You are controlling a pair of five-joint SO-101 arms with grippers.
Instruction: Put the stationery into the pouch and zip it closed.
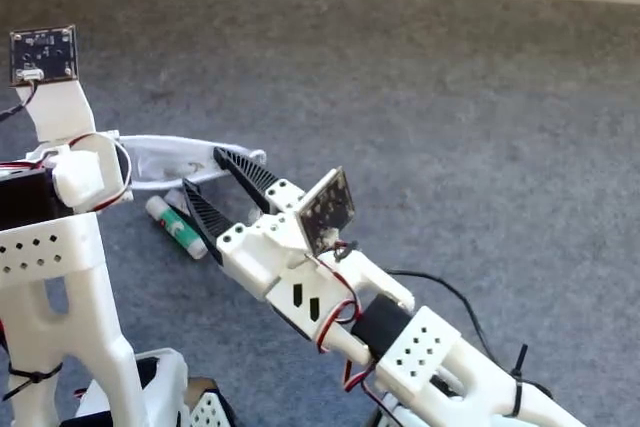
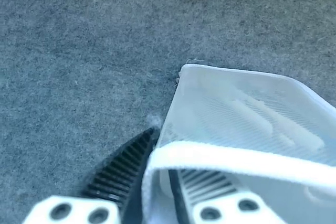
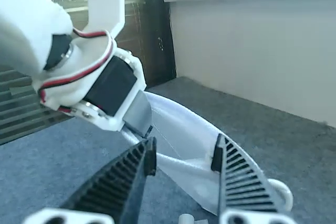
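Right hand (image 1: 202, 168), jaws wide, hovers by the pouch (image 1: 175, 159), whose rim the left hand (image 2: 165, 153) pinches, seemingly holding it open for the stick (image 1: 178, 225) lying at its 6 o'clock.

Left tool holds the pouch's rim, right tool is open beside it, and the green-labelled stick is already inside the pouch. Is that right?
Not quite. The high view shows the green-labelled stick lying on the carpet beside the pouch, not inside it. The rest holds.
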